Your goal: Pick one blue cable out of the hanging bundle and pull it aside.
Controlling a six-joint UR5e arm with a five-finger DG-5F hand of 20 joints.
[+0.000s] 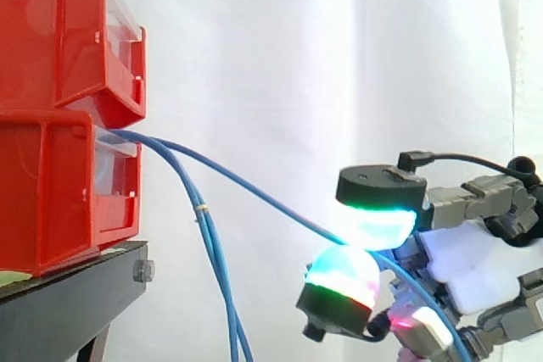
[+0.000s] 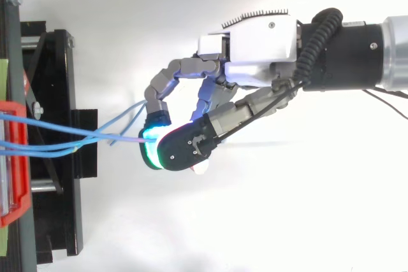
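Several thin blue cables come out between the red bins (image 1: 72, 116) at the left. Most hang down as a bundle (image 1: 219, 277), tied by a small band. One blue cable (image 1: 254, 190) runs apart from the bundle, slanting right and down into my hand (image 1: 475, 260). In the side view my glowing fingertips (image 1: 377, 225) pinch this cable between a green-edged pad above and a green-and-red pad below. The top view shows the same cable (image 2: 83, 133) stretched from the bins to my hand (image 2: 255, 62), whose curled fingers close round it.
The red bins stand stacked on a black stand (image 1: 76, 303), seen from above as a black frame (image 2: 54, 157) at the left edge. A white curtain (image 1: 339, 57) hangs behind. The arm comes in from the right.
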